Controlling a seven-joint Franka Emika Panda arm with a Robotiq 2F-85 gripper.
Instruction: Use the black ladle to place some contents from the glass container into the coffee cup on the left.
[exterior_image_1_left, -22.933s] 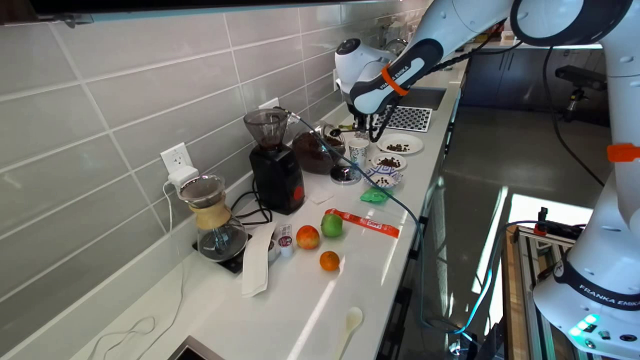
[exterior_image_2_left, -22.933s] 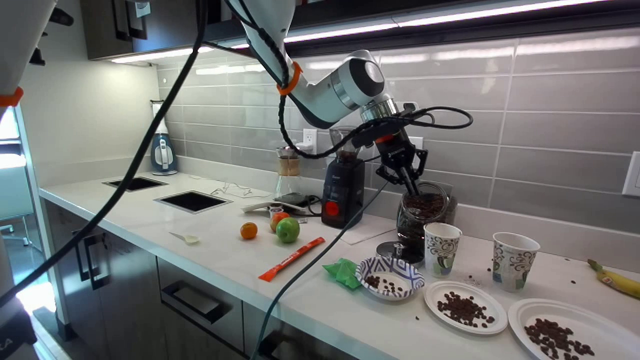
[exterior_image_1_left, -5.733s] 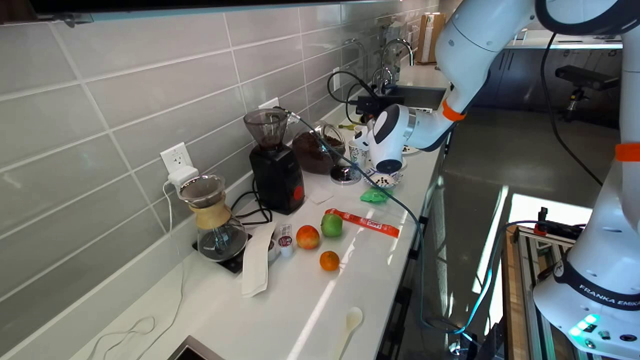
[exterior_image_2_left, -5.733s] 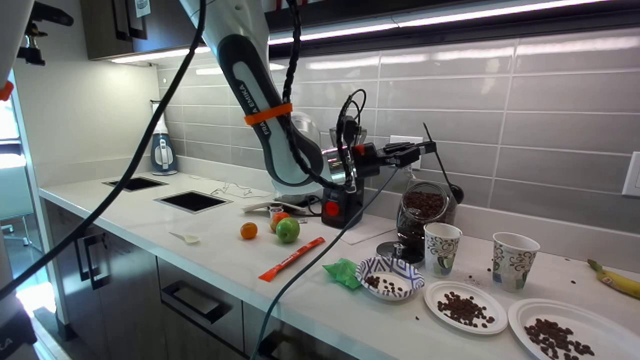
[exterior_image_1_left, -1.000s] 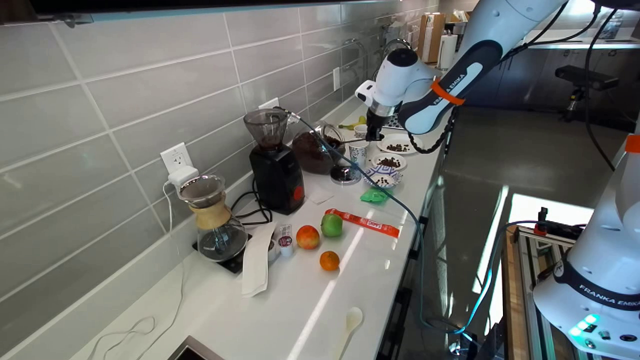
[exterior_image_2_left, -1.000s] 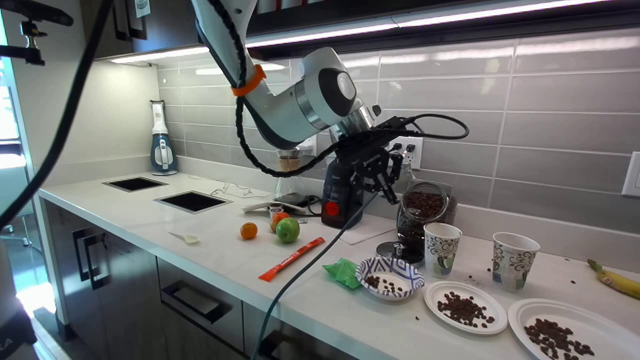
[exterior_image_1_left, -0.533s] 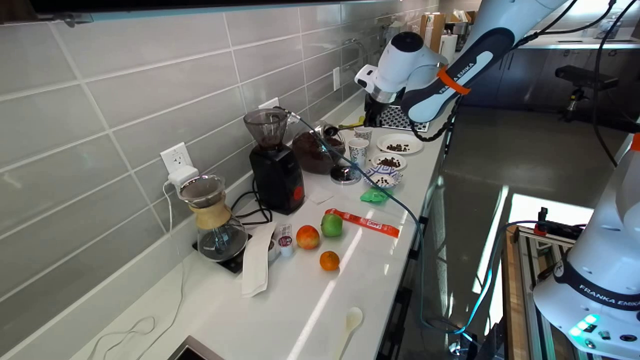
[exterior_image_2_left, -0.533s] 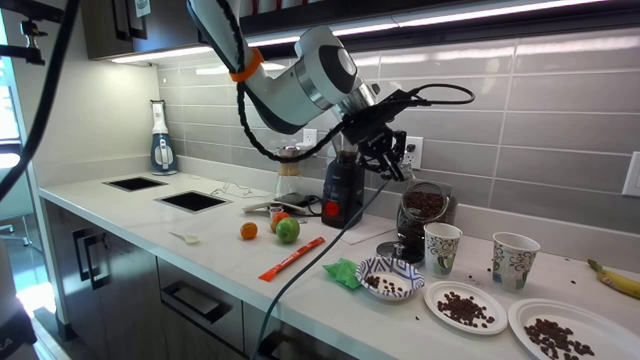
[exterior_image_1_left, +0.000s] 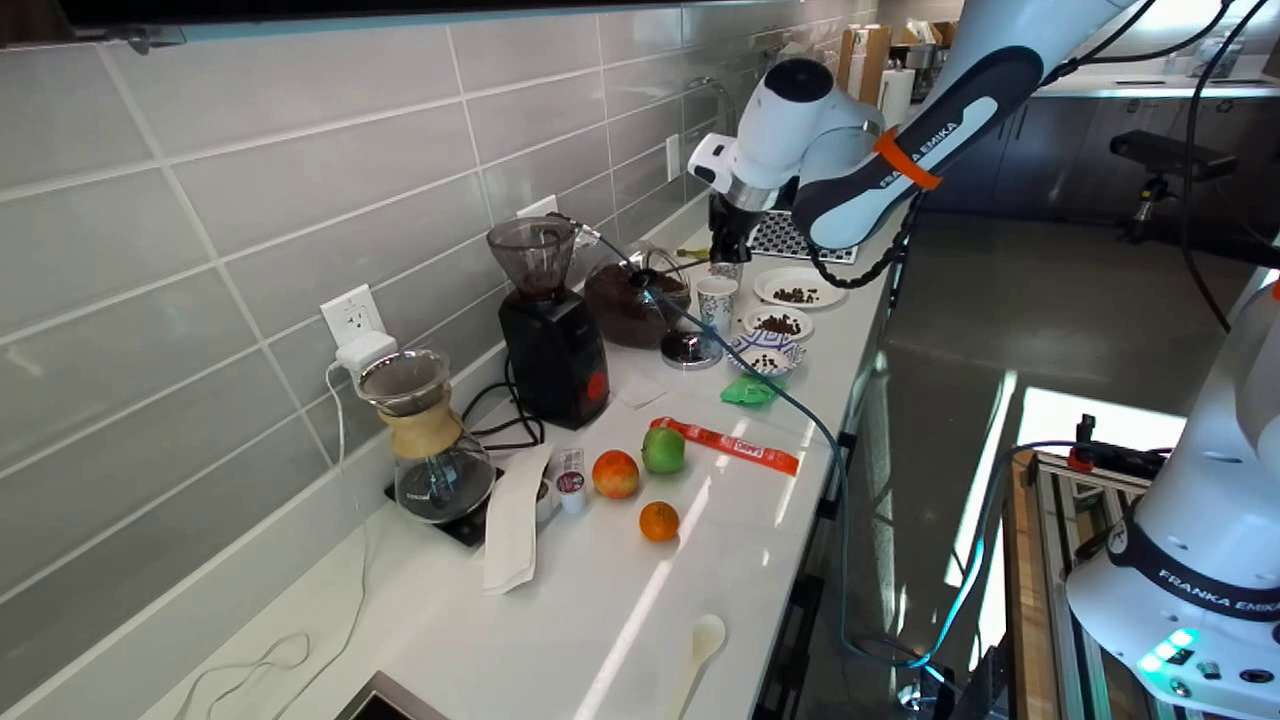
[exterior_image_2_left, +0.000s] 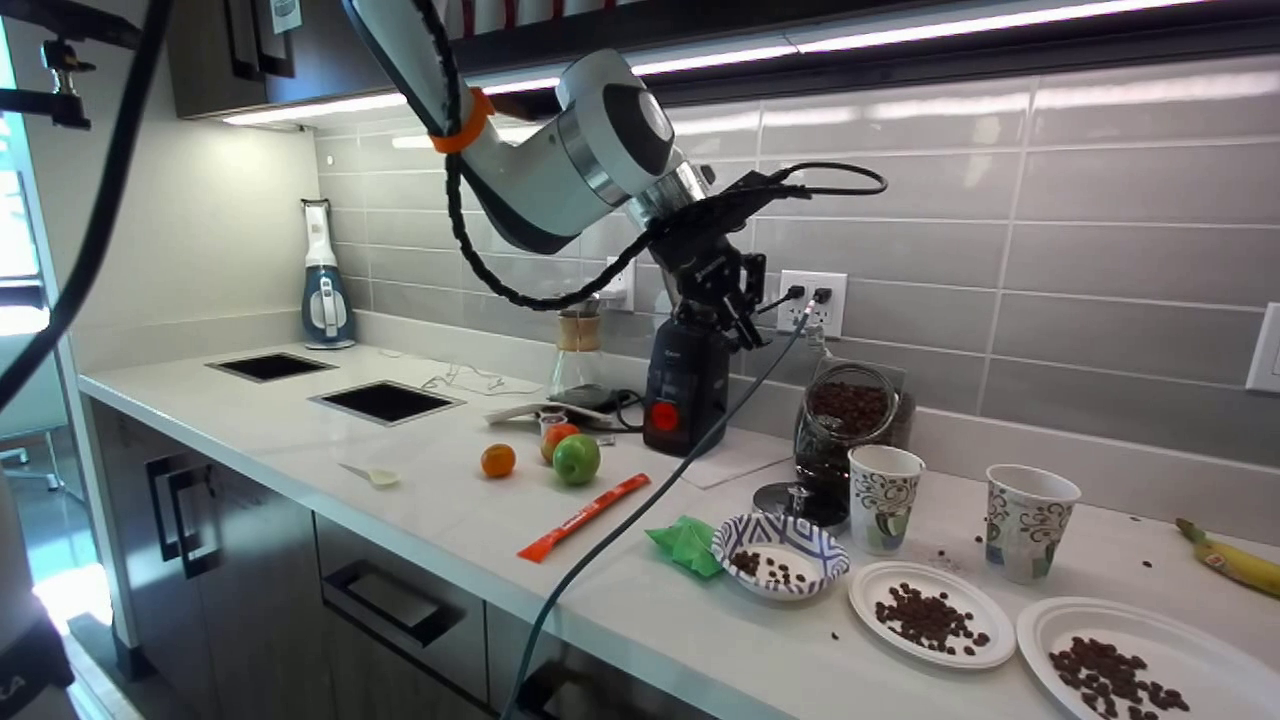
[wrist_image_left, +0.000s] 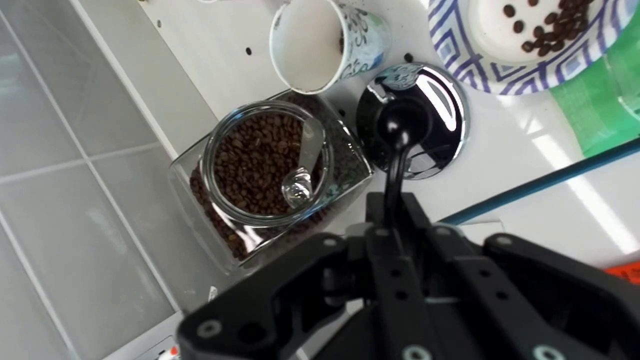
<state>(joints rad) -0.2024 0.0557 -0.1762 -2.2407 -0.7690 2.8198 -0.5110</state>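
My gripper (wrist_image_left: 397, 210) is shut on the handle of the black ladle (wrist_image_left: 404, 125); in the exterior views the gripper (exterior_image_1_left: 728, 250) (exterior_image_2_left: 748, 340) hangs above the counter near the grinder. The ladle's round head shows over a chrome lid in the wrist view, and in an exterior view the head (exterior_image_1_left: 643, 280) overlaps the jar; no beans show on it. The glass container (wrist_image_left: 260, 219), also in both exterior views (exterior_image_1_left: 630, 310) (exterior_image_2_left: 820, 455), leans open, full of dark beans with a clear scoop inside. The left coffee cup (exterior_image_2_left: 884, 500) stands beside it, also in the wrist view (wrist_image_left: 365, 45).
A second cup (exterior_image_2_left: 1030, 525) stands further right. A patterned bowl (exterior_image_2_left: 780, 590) and two plates (exterior_image_2_left: 870, 610) (exterior_image_2_left: 1230, 650) hold beans. The black grinder (exterior_image_2_left: 685, 385) stands left of the jar. A blue cable (exterior_image_1_left: 810, 415) crosses in front. The chrome lid (wrist_image_left: 450, 150) lies by the jar.
Much earlier the gripper was down at the jar mouth; 5.7 s ago it was turned sideways with the ladle hanging. In the last second it rose, then shifted toward the wall and grinder, ladle still held.
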